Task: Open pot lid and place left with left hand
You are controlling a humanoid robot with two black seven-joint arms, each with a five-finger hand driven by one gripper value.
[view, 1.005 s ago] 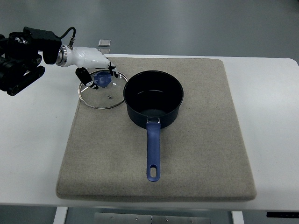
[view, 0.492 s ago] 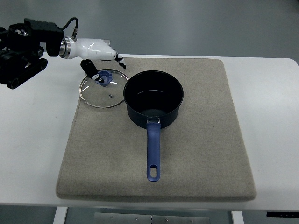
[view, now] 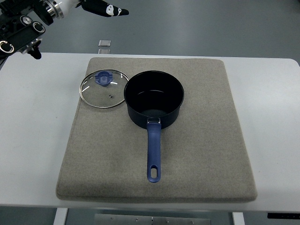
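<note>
Glass lid (view: 103, 88) lies flat on the grey mat (view: 197, 154), touching the open pot (view: 154, 99) on its left; left hand (view: 104, 8), fingers loosely extended and empty, high at top-left, should retreat clear without brushing anything.

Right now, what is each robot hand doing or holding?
Left hand: open, holding nothing, raised above the table's far left corner.
Right hand: not in view.

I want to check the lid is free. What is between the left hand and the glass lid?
The top view shows a small grey piece at the table's far edge, bare table and mat edge between the left hand and glass lid.
</note>
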